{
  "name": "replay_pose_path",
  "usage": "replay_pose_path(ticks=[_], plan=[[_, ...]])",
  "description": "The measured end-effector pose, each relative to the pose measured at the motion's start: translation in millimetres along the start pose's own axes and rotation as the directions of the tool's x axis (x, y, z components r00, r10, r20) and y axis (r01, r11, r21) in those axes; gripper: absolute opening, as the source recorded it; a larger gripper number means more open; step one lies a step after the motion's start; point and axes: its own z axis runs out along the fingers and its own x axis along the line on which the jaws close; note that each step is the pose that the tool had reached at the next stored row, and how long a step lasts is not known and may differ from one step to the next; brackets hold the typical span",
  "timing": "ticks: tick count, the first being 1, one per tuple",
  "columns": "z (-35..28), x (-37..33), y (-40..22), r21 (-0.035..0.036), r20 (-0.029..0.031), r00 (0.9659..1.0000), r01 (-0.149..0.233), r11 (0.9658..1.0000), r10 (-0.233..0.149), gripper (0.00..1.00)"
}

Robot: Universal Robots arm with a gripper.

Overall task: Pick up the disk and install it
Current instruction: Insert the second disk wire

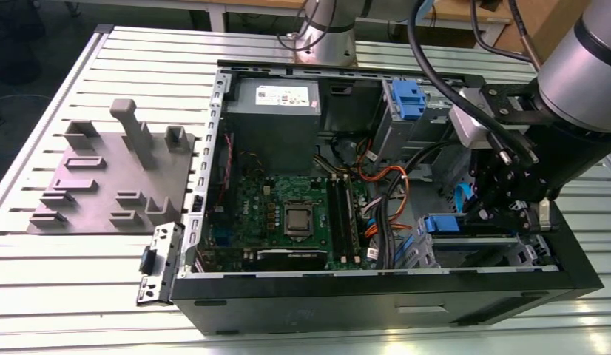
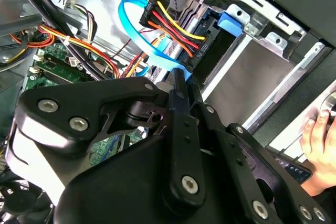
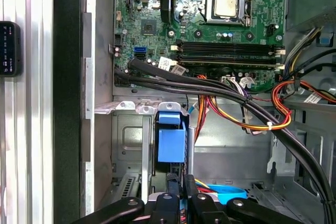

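Note:
The disk [image 3: 171,140] stands on edge in the drive bay of the open computer case [image 1: 202,185], its bright blue bracket facing out. In the exterior view its blue bracket end [image 1: 444,222] shows at the case's right front corner. My gripper [image 3: 179,184] reaches down into that corner, and its two black fingers [image 2: 178,85] lie close together, nearly shut, with their tips at the disk's near end. A blue flat cable [image 2: 152,51] and a black connector with yellow, red and black wires [image 2: 170,17] sit right by the fingertips. The fingers seem to pinch something thin.
Thick black cables [image 3: 220,90] and orange-yellow wire bundles [image 3: 262,121] cross beside the bay. The motherboard [image 1: 285,214] fills part of the case floor; a grey box with a white sticker [image 1: 276,103] and another blue bracket [image 1: 409,100] sit at the back. A grey fixture [image 1: 108,177] lies on the table. A hand [image 2: 320,135] rests outside the case.

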Motion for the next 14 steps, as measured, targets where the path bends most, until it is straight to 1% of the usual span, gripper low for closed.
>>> replay_pose_path(ticks=[10,14], plan=[[3.5,0.4,0.1,0.0000,0.0004,1.0000,0.000,1.0000,0.000,0.16],[3.9,0.4,0.2,0.0000,0.0005,1.0000,0.000,1.0000,0.000,0.16]])
